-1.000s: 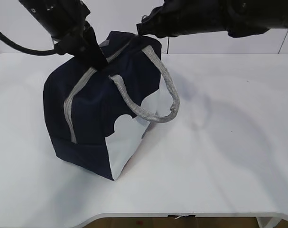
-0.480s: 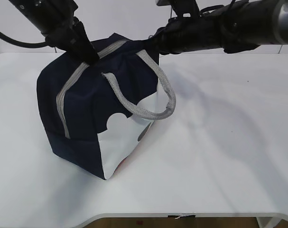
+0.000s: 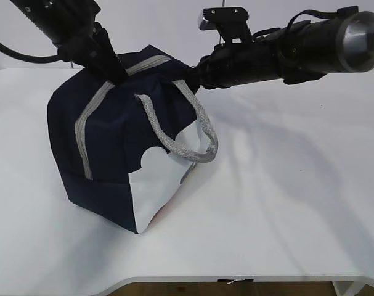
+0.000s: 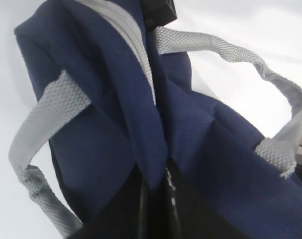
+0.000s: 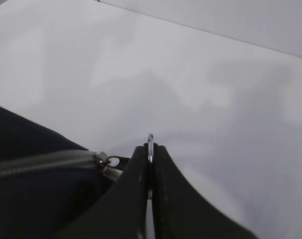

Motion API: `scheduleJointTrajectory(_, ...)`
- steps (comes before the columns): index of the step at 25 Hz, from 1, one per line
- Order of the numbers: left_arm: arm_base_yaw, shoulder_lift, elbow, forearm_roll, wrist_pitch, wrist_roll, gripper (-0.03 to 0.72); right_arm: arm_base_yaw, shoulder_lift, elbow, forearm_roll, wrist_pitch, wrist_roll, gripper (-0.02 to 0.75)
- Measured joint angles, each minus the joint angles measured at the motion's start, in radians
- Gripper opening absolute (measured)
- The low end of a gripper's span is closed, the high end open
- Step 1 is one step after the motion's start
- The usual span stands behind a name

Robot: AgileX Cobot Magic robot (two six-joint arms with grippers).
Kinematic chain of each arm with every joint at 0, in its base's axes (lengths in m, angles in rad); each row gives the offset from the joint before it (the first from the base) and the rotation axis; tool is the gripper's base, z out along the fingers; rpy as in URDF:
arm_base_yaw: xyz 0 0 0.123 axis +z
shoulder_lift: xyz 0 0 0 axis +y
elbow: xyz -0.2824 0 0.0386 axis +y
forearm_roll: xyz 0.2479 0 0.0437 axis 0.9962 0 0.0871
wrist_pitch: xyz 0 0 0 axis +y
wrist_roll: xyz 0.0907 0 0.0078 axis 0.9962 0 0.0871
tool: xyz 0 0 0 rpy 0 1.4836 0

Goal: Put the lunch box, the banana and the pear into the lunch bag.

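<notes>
The navy lunch bag [image 3: 113,148] stands tilted on the white table, its grey zipper [image 3: 88,123] closed along the top. My left gripper [image 3: 119,75] is shut on a fold of the bag's top fabric [image 4: 151,149]; in the left wrist view the left gripper [image 4: 158,181] pinches that navy fold. At the bag's far top end, my right gripper [image 3: 191,75] is shut on the metal ring pull [image 5: 150,141], beside the zipper slider [image 5: 102,160]; the right gripper [image 5: 150,149] shows no gap. The lunch box, the banana and the pear are out of view.
Grey rope handles [image 3: 180,145] hang down the bag's front; another handle [image 4: 41,119] loops on the other side. The white table [image 3: 285,185] stretches to the right, with its front edge [image 3: 236,279] near the bottom.
The bag has shifted a little left and tilted. My right arm has come down and forward at the bag's far end. The front handle loop has sagged lower.
</notes>
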Motion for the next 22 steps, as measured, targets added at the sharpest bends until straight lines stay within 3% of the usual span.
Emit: scheduleJointTrajectory(22, 0.002, 0.000, 0.000, -0.021, 0.016, 0.002, 0.009, -0.006, 0.005, 0.000, -0.002, -0.048, 0.000, 0.006)
